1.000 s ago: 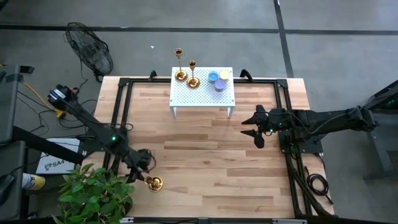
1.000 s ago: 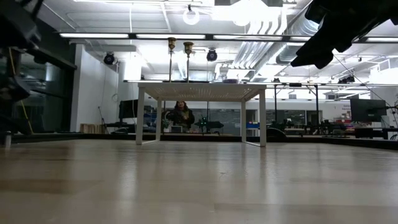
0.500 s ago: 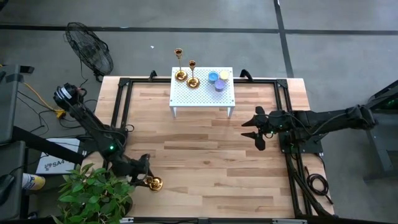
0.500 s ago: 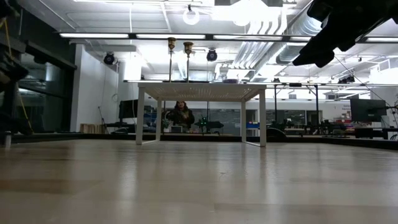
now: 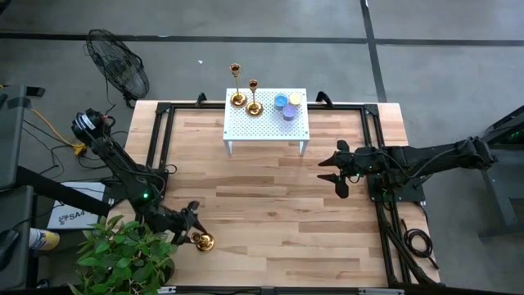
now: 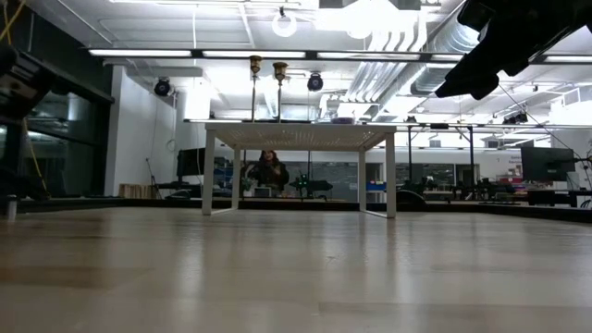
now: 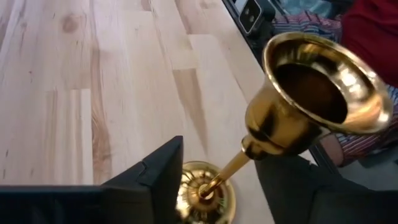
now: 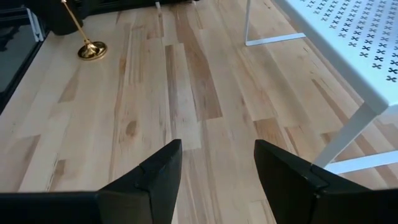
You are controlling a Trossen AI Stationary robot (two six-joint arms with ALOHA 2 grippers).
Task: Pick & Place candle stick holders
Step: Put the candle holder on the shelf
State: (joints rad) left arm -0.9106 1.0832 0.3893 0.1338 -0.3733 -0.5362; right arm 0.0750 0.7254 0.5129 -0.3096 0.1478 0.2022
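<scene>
Brass flared-base candle stick holder point(image 7: 273, 118) between left gripper point(image 7: 214, 180) fingers

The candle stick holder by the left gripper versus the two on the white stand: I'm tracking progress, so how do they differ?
The near candle stick holder stands on the wooden table, between the left gripper's fingers; the two placed holders stand free on the white stand beside the candles. All are shiny gold and upright.

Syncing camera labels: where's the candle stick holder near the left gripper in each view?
High view: candle stick holder at the table's front-left, beside the left gripper.
Low view: not in it.
Left wrist view: fills the right half, cup tilted toward the camera, stem between the open fingers.
Right wrist view: far off, standing on the wood.
Shared landmark: the white perforated stand, also.
</scene>
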